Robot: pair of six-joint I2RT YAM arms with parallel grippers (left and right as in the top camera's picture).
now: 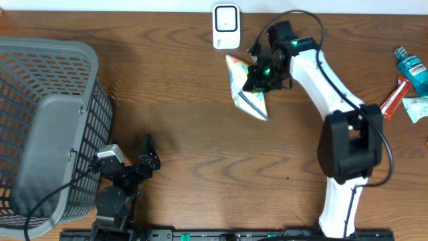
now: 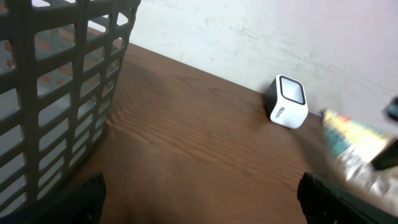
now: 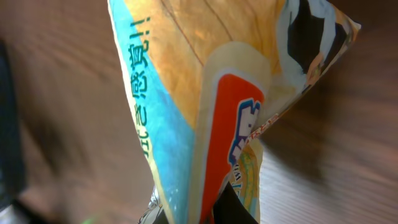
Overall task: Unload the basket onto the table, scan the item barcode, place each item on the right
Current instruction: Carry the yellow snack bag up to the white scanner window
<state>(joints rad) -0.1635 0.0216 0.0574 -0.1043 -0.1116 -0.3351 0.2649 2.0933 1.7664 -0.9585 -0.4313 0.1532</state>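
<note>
The snack packet (image 1: 242,87) hangs off the counter (image 1: 187,134) near 12 o'clock in the overhead view, pinched by the right end effector (image 1: 261,73), whose jaws are pressed together on the packet's upper right edge. It sits at about 5 o'clock from the white scanner (image 1: 226,25), close to it but not touching. The right wrist view is filled with the packet's printed film in orange, blue and red, with a crimped seam running down its right side. No barcode shows on the faces in view.

The left end effector (image 1: 144,161) is held raised at 7 o'clock with its jaws spread wide and nothing between them, just beside the grey basket (image 1: 47,120) that fills the 9 o'clock side. A teal bottle (image 1: 409,67) and some small packets lie well apart at 3 o'clock.

The packet looks light, soft and crinkly, probably air-filled with loose contents, so it should sag and swing from a single pinch point. The film is glossy and likely slippery. The flat crimped seams are the safest places to hold, since a grip on the puffed middle could crush what is inside or slide off. The edge grip leaves the broad faces free to turn toward the scanner window. The film may need pulling flat for a barcode to read.
</note>
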